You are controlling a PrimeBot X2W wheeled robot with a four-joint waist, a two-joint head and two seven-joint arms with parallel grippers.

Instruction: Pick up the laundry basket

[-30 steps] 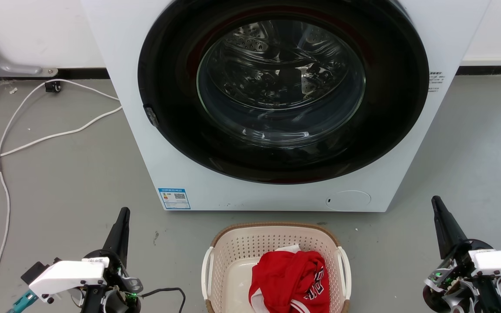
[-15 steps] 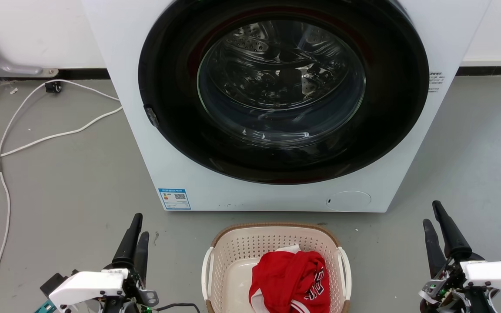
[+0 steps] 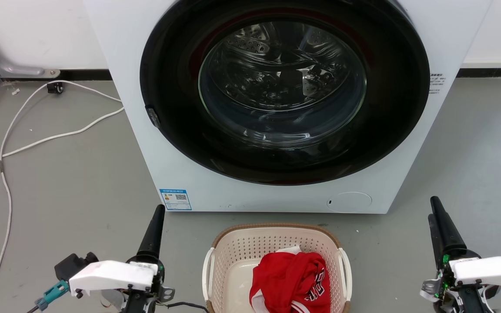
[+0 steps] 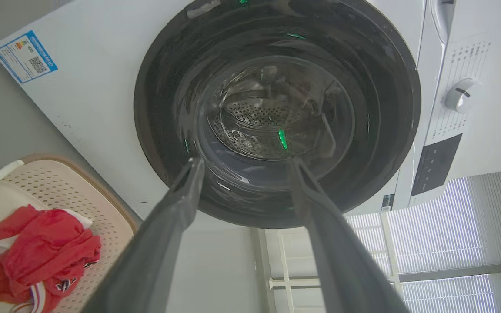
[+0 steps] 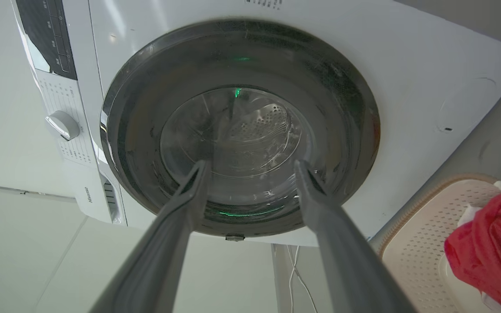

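Observation:
The laundry basket (image 3: 272,244) stands on the grey floor at the bottom centre of the head view, just in front of the washer. It is cream with perforated walls, a brown rim and white side handles (image 3: 207,271). A red garment (image 3: 292,278) lies inside it. My left gripper (image 3: 159,209) is left of the basket and apart from it, fingers pointing up. My right gripper (image 3: 432,208) is farther off on the basket's right. The left wrist view shows my left gripper (image 4: 246,161) open and empty, with the basket (image 4: 102,204) at lower left. The right gripper (image 5: 251,164) is open too, the basket (image 5: 420,226) at lower right.
A white front-loading washer (image 3: 137,130) with a shut, dark round door (image 3: 283,87) stands right behind the basket. White cables (image 3: 37,139) trail across the floor on the left. Bare floor lies on both sides of the basket.
My left gripper has moved right, closer to the basket's left side, and its wrist has turned. The right gripper has stayed nearly in place, its wrist turning a little.

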